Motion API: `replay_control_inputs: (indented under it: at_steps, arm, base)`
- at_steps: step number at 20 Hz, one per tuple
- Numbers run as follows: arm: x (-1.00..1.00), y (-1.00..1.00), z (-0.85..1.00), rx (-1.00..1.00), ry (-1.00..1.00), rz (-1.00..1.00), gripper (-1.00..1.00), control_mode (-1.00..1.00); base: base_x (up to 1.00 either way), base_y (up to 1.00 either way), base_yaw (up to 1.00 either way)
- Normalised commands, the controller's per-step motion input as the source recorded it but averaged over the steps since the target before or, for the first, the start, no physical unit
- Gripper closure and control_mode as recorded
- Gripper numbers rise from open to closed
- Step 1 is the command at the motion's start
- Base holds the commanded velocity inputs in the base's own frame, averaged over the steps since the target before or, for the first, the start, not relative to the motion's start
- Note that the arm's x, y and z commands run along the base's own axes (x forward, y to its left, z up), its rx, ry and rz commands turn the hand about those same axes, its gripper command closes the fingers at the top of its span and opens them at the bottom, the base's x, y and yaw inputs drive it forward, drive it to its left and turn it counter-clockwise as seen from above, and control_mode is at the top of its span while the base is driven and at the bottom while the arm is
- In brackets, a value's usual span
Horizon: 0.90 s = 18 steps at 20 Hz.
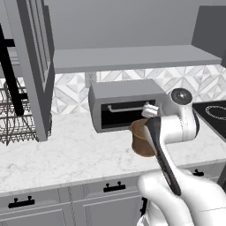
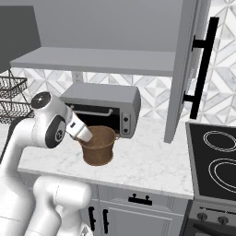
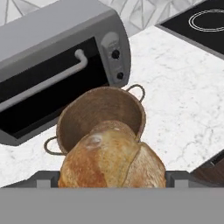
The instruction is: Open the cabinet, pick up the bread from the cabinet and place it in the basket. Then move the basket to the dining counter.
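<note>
We hold the bread [image 3: 113, 158] between jaws spread wide by the loaf, gripper [image 3: 113, 181] poised over the basket [image 3: 101, 117] on the worktop by the oven [image 3: 57, 65]. Risk: released off-centre, the loaf strikes the rim and tips the basket.

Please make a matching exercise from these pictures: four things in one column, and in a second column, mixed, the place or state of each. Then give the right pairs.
Things:
1. bread
2. basket
3. toaster oven
4. cabinet door

Places or states:
A. swung open, black bar handle showing
B. between the fingers of the gripper, above the basket
C. against the backsplash, behind the basket
D. upright on the marble worktop, in front of the oven

Pairs: 1-B, 2-D, 3-C, 4-A
</note>
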Motion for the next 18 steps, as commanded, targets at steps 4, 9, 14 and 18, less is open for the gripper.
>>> replay_control_inputs:
  at_steps: [4,9,14,18]
  arm:
    - [0.33,0.00,-0.39,0.08,0.16,0.03,1.00,-1.00]
    - [0.42,0.00,-0.20,0.02,0.19,0.00,1.00,-1.00]
    - [0.38,0.00,-0.14,0.00,0.25,0.00,1.00,-1.00]
    - [0.41,-0.01,-0.24,0.00,0.19,0.00,1.00,-1.00]
  base:
    - [0.00,0.00,0.00]
    - [0.00,0.00,0.00]
    - [0.00,0.00,0.00]
    - [0.00,0.00,0.00]
